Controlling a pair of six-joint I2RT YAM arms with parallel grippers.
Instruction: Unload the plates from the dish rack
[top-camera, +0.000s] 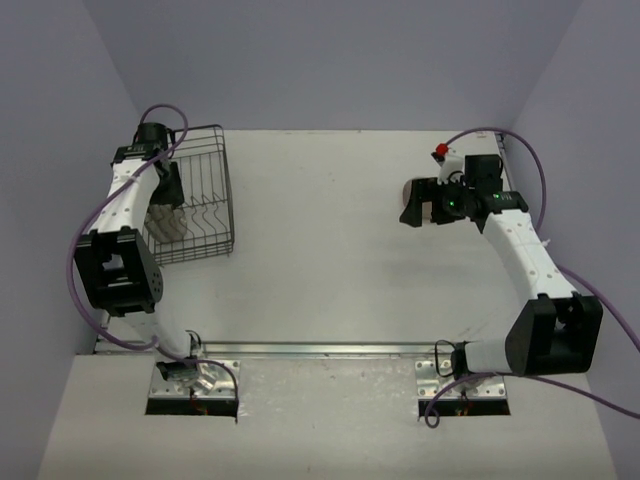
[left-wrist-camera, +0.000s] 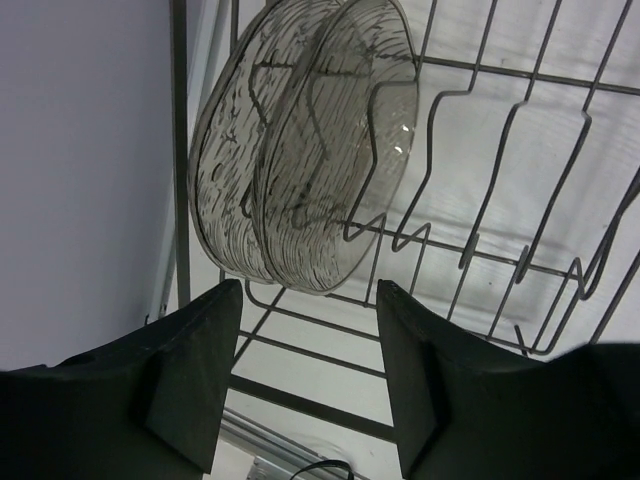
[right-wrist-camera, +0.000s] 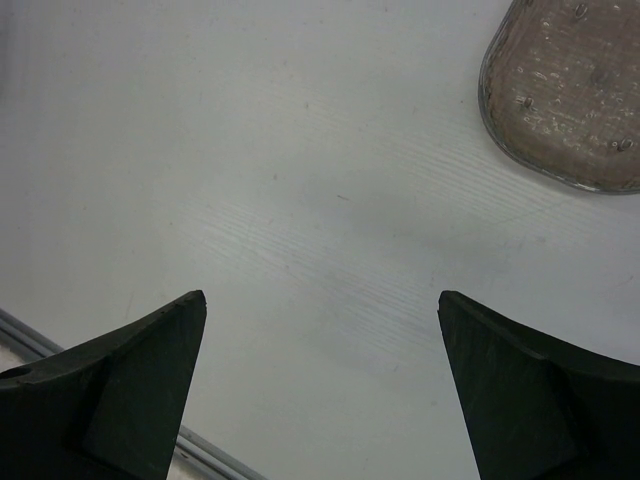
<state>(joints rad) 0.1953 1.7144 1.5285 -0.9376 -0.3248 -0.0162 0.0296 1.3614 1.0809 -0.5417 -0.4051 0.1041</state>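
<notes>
The black wire dish rack (top-camera: 205, 205) stands at the far left of the table. Two see-through plates (left-wrist-camera: 300, 150) stand on edge together between its dividers; in the top view they show as a pale shape (top-camera: 165, 222). My left gripper (left-wrist-camera: 308, 345) is open above the rack (left-wrist-camera: 480, 235), just short of the plates' lower rims, holding nothing; it also shows in the top view (top-camera: 166, 190). A grey-brown plate (right-wrist-camera: 570, 95) lies flat on the table at the far right. My right gripper (right-wrist-camera: 320, 310) is wide open and empty, hovering beside it (top-camera: 418, 203).
The rack's tall wire sides are below my left gripper. A metal rail (top-camera: 330, 348) runs along the table's near edge, and a rail also shows at the lower left of the right wrist view (right-wrist-camera: 30, 335). Purple walls enclose the table.
</notes>
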